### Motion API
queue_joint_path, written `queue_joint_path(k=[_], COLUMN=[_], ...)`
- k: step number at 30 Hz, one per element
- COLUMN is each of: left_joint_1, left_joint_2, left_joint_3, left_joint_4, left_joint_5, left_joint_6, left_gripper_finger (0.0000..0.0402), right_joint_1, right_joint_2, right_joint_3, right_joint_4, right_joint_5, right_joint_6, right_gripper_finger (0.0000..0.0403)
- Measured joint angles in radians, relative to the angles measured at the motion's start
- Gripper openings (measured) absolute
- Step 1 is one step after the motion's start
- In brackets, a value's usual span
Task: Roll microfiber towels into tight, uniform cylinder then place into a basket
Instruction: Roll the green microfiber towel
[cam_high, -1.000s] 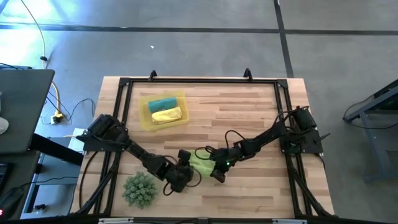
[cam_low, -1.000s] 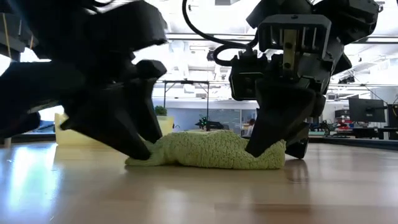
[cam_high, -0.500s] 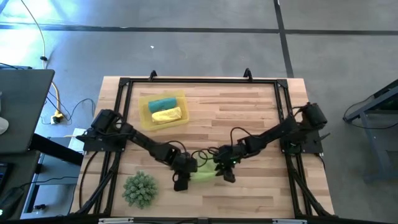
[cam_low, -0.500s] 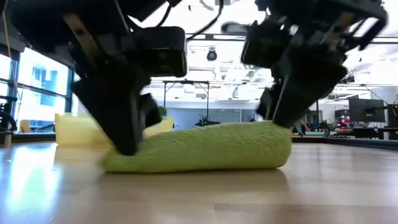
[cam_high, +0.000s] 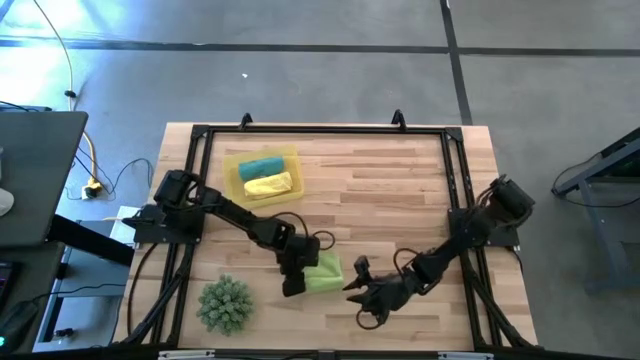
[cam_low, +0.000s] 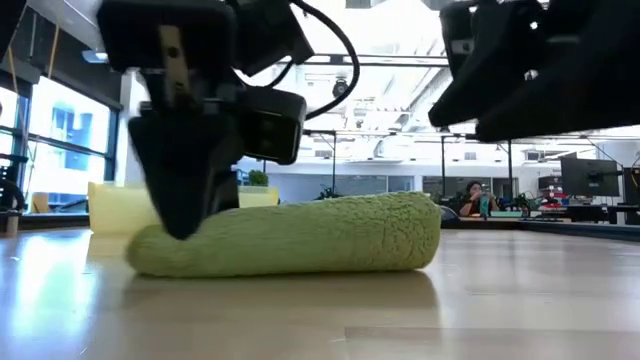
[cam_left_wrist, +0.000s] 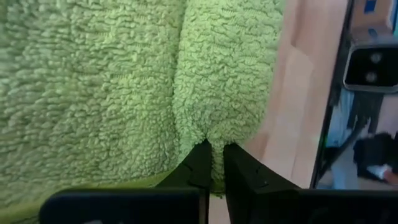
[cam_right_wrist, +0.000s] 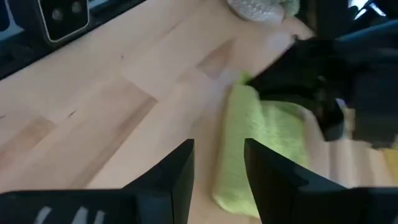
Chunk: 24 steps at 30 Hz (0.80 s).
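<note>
Left end effector (cam_high: 291, 286) was clamped shut on the end of the lime green towel (cam_high: 322, 273), which lay rolled on the table (cam_high: 400, 190), toward six o'clock in the high view. The left wrist view showed both fingers (cam_left_wrist: 202, 165) pinching a fold of its nubby pile. The right end effector (cam_high: 362, 296), just beside the roll at about four o'clock from it, stood open and clear of it. The basket (cam_high: 232, 190) sat toward ten o'clock, holding a teal roll (cam_high: 260, 166) and a yellow roll (cam_high: 268, 185). A spiky green ball (cam_high: 224, 304) rested at seven o'clock. The table was pale wood planks; grey floor surrounded it. In the low view, a bright office lay beyond.
</note>
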<state>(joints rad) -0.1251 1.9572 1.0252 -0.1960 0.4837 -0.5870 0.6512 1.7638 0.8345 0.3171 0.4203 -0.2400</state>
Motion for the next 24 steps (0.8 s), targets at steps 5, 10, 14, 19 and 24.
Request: queue_joint_path(k=[5,10,14,19,24], left_joint_1=[0.017,0.014,0.012,0.012,0.016], left_joint_2=[0.000,-0.001,-0.002,-0.002,0.000], left_joint_3=[0.001,0.001,0.001,0.001,0.000], left_joint_4=[-0.002,-0.002,-0.001,0.008,0.027], left_joint_5=[-0.015,-0.027,-0.032,-0.040,0.019], left_joint_6=[-0.027,-0.038,-0.038,-0.039,-0.034], left_gripper_finger=[0.0010,0.0010,0.0010,0.0013,0.0033], right_joint_1=[-0.013,-0.042,-0.065,-0.092,-0.127], right_joint_2=[0.082,0.123,0.162,0.189,0.192], right_joint_3=[0.000,0.000,0.000,0.002,0.005], right_joint_4=[0.074,0.071,0.063,0.064,0.039], right_joint_5=[0.004,0.085,0.084,0.084,0.056], right_joint_6=[0.003,0.008,0.043,0.059,0.131], right_gripper_finger=[0.0133,0.0133,0.0133,0.0133,0.0133])
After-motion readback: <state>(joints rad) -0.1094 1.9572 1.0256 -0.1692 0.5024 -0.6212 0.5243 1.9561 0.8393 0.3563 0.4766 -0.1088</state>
